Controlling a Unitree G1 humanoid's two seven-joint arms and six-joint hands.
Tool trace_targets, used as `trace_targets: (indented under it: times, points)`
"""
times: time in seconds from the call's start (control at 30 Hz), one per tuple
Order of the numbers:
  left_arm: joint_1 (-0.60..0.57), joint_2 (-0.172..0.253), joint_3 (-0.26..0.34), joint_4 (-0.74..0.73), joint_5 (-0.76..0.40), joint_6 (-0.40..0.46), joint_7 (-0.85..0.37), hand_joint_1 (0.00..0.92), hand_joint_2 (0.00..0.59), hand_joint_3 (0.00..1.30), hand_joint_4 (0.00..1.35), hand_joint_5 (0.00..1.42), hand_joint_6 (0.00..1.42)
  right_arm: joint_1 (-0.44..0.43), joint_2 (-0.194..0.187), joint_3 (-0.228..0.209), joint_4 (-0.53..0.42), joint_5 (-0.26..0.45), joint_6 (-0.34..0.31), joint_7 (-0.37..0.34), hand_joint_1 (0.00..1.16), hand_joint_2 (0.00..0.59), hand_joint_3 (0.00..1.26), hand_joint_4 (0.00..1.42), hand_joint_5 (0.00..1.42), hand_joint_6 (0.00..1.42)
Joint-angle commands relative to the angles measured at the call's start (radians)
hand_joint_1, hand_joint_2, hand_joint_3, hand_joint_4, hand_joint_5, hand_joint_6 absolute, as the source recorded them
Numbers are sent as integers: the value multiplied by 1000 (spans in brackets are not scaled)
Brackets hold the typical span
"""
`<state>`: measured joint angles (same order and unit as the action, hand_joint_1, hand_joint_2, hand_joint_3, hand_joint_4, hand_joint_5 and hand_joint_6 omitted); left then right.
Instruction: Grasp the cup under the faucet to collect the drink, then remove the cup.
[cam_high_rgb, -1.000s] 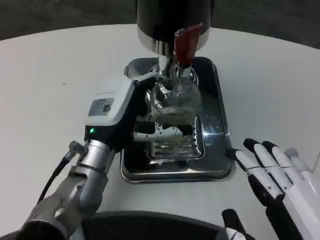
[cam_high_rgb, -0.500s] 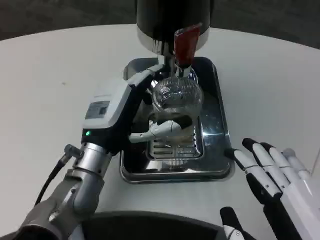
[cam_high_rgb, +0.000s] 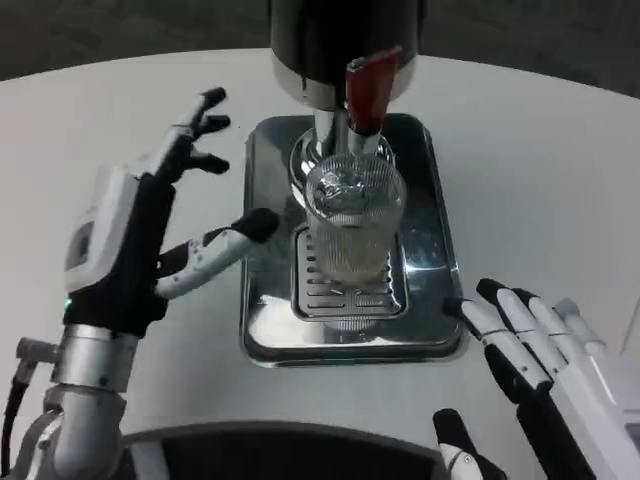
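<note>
The cup (cam_high_rgb: 354, 226) — ribbed clear glass — stands on the grille of the steel tray (cam_high_rgb: 440, 300) under the red-handled faucet (cam_high_rgb: 368, 92). No writing is legible. The left hand (cam_high_rgb: 150, 225) hovers left of it, fingers spread, holding nothing. The right hand (cam_high_rgb: 545, 365) — partly cut off near right — hovers spread.

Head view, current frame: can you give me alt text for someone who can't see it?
A ribbed clear cup stands on a steel drip tray under a dispenser's faucet, which has a red lever. The left hand is open beside the tray, fingers spread, not touching the cup. The right hand hovers open above the white table, right of the tray.
</note>
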<state>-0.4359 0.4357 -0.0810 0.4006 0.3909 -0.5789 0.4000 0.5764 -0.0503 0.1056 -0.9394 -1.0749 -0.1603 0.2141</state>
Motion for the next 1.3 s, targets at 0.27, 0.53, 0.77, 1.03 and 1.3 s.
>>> trace_targets:
  times: [0.27, 0.53, 0.77, 1.03, 1.3]
  points:
    - [154, 81, 157, -445, -408, 97, -437, 0, 118, 0, 0, 139, 83, -51, -32, 33, 80, -51, -9, -32, 373, 506, 96, 22, 28, 2]
    - [0, 132, 185, -511, -581, 196, -675, 0, 137, 0, 0, 44, 0, -43, -31, 60, 93, -75, 5, -67, 379, 501, 86, 22, 28, 2]
    - [-142, 92, 177, -480, -707, 295, -820, 0, 145, 0, 0, 0, 0, 1, -14, 76, 61, -91, 9, -97, 386, 498, 84, 22, 28, 9]
    - [-221, 42, 167, -507, -844, 441, -949, 0, 111, 0, 0, 0, 0, 50, -1, 79, 34, -95, 3, -123, 391, 497, 84, 22, 28, 14]
    - [-292, -8, 187, -449, -1033, 718, -1029, 0, 80, 0, 0, 0, 0, 56, 5, 67, 17, -81, 9, -128, 395, 497, 84, 22, 28, 16]
